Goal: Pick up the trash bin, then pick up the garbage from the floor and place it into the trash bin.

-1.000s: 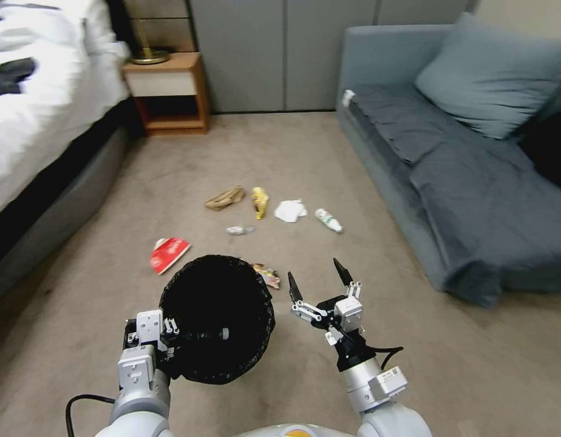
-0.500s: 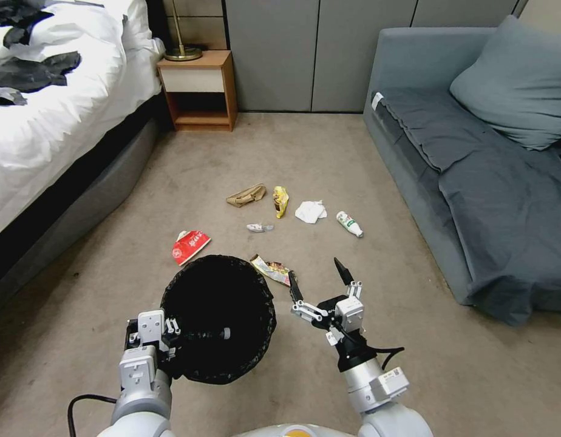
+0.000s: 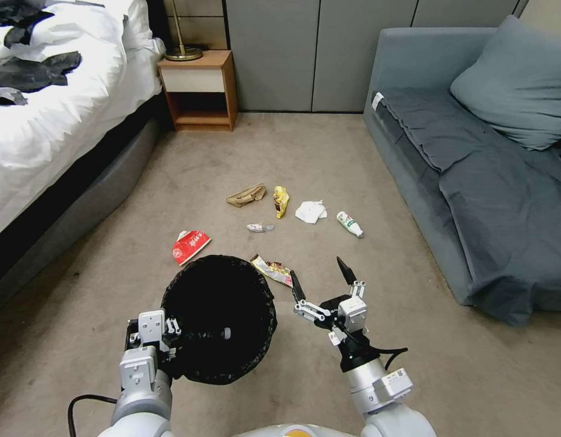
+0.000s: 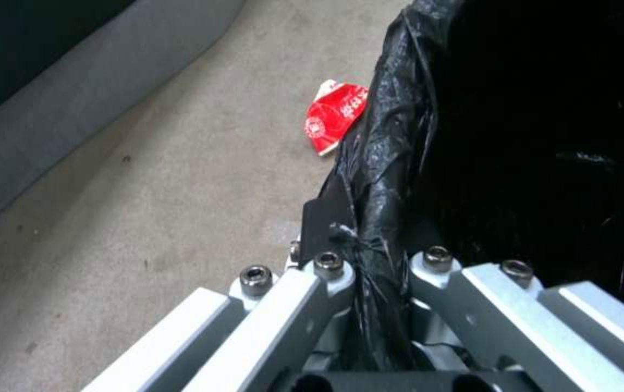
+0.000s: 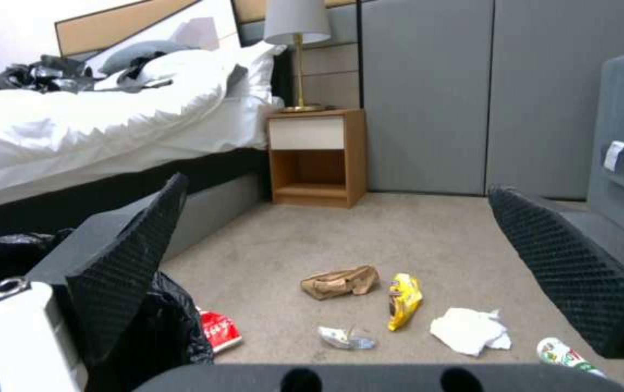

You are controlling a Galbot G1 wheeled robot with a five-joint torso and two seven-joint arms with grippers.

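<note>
Seven litter pieces remain on the floor [image 3: 329,152] as the left end effector [image 3: 171,332] stays clamped on the trash bin [image 3: 218,318]; the right end effector [image 3: 322,279], fingers apart, hovers beside the nearest wrapper [image 3: 272,269].

The trash bin [image 3: 218,315] interior is black apart from a small pale spot; its contents cannot be determined. The left gripper [image 4: 366,256] fingertips are buried in the bag folds at the rim. Beside the right gripper [image 5: 341,272], the bottle [image 5: 562,354] is cut off at the frame edge, and the bin covers part of the red packet [image 5: 219,331].
</note>
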